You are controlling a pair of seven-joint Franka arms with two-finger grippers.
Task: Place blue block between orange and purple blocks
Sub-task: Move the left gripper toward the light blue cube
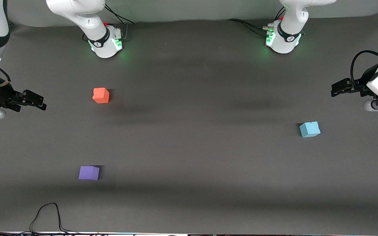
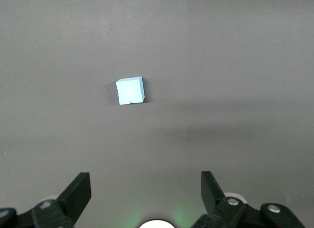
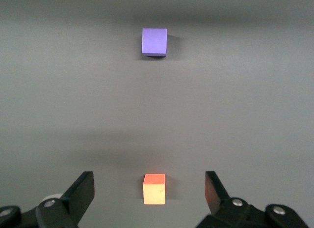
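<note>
The light blue block point(image 1: 309, 129) lies on the dark table toward the left arm's end; it also shows in the left wrist view point(image 2: 130, 91). The orange block point(image 1: 101, 95) lies toward the right arm's end, and the purple block point(image 1: 89, 172) lies nearer the front camera than it. Both show in the right wrist view, orange point(image 3: 154, 188) and purple point(image 3: 154, 41). My left gripper point(image 1: 335, 89) point(image 2: 145, 185) is open and empty at the table's edge, apart from the blue block. My right gripper point(image 1: 39, 101) is open and empty at the other edge point(image 3: 149, 186).
The two arm bases point(image 1: 106, 41) point(image 1: 282, 37) stand along the table's back edge. A black cable point(image 1: 49, 214) loops onto the table's front edge, nearer the camera than the purple block. The dark mat point(image 1: 195, 147) spans the space between the blocks.
</note>
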